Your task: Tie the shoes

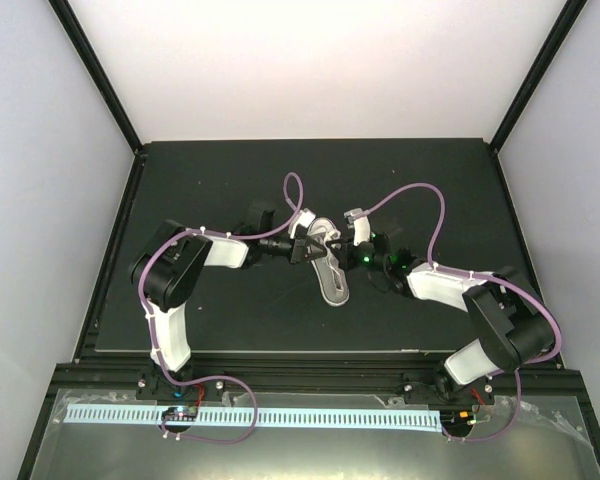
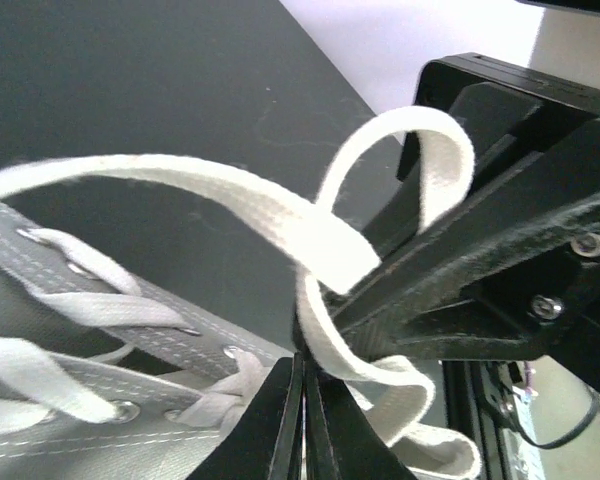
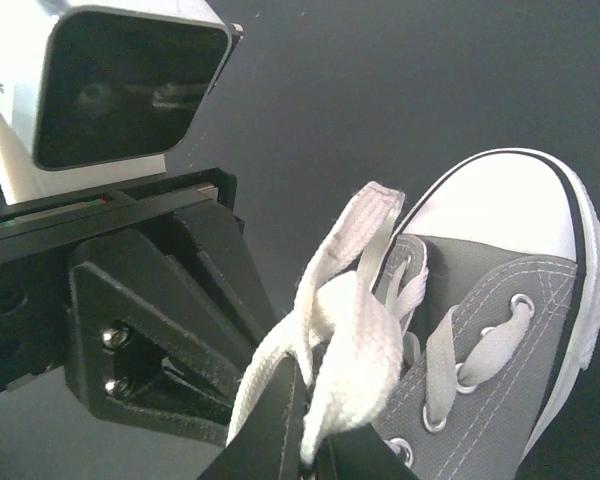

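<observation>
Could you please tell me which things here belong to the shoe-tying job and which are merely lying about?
Part of the job:
- grey sneaker
- white laces
- left gripper and right gripper, both shut on the laces

Just there:
- black mat
- purple cables
- white perforated strip at the near edge

White-black arms (image 1: 223, 252), purple cables (image 1: 421, 186), silver screws (image 2: 545, 305)

Matt grey canvas on sneaker (image 3: 525, 385); smooth white rubber toe cap (image 3: 500, 215); woven white cloth laces (image 3: 348, 335); shiny metal eyelets (image 3: 526, 298); matt black table (image 3: 400, 90).
</observation>
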### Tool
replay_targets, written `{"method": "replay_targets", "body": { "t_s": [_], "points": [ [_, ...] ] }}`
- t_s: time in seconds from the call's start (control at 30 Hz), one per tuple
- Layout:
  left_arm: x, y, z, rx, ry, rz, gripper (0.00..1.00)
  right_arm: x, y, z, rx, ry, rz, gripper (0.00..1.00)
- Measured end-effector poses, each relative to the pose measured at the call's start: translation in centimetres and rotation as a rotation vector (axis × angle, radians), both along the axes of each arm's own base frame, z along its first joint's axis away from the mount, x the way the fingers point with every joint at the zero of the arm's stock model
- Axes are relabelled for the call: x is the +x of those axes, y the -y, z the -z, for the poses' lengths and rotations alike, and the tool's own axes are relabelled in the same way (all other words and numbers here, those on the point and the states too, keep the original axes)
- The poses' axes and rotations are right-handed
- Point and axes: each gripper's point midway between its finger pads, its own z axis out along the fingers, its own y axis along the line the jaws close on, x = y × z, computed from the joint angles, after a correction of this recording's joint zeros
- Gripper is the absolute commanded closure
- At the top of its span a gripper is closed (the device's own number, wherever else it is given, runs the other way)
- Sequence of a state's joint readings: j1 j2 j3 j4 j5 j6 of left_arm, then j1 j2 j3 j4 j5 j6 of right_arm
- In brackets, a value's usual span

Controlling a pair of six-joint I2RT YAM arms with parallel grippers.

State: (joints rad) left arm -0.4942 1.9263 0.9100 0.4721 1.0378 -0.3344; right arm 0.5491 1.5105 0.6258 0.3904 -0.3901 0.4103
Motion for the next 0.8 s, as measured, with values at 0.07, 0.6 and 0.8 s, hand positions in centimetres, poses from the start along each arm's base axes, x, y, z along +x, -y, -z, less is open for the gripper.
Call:
{"method": "replay_targets", "body": {
  "t_s": [0.07, 0.6, 0.8],
  "points": [
    [0.3, -0.1, 0.3, 0.015, 0.009, -0.022, 0.98, -0.1, 0.0, 0.0, 0.002, -0.001, -0.003, 0.98],
    [1.5, -0.6, 0.0, 0.055, 0.078, -0.108, 0.77, -0.6, 0.1, -0.1, 0.003, -0.007, -0.012, 0.95],
    [0.6, -0.9, 0.5, 0.046, 0.056, -0.087, 0.66, -0.7, 0.1, -0.2, 0.004, -0.007, -0.012, 0.95]
  ]
}}
